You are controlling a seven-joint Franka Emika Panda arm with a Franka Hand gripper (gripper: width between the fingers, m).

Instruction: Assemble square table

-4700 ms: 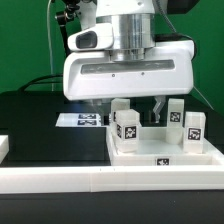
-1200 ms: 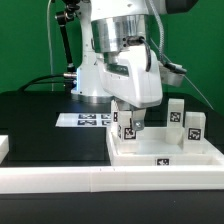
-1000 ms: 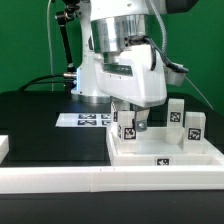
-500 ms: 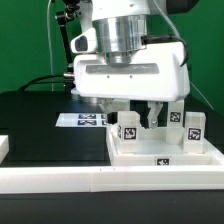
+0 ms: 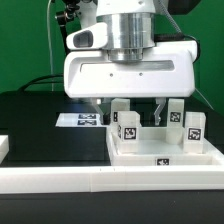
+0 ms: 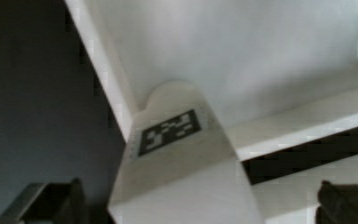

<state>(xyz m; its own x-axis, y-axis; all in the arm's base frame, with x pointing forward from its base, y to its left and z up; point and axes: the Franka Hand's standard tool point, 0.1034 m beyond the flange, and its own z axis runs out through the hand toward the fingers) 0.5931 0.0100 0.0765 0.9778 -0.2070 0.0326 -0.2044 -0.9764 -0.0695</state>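
The white square table top (image 5: 150, 153) lies on the exterior view's right, with tags on its rim. Four white leg blocks stand upright on it: a near one (image 5: 125, 126), one behind (image 5: 176, 112) and two at the right (image 5: 194, 128). My gripper (image 5: 131, 108) hangs over the near leg, open, with one finger (image 5: 103, 106) on each side of it. In the wrist view the tagged leg (image 6: 172, 150) stands between the two dark fingertips (image 6: 51, 200), with a gap on each side. The gripper (image 6: 188, 202) holds nothing.
The marker board (image 5: 80, 120) lies flat on the black table behind the top's left corner. A long white rail (image 5: 90, 182) runs along the front. A small white block (image 5: 3, 147) sits at the exterior view's left edge.
The wrist has turned back from a twisted pose to square-on. The fingers, open then too, now stand apart on either side of the near leg. The leg stays upright.
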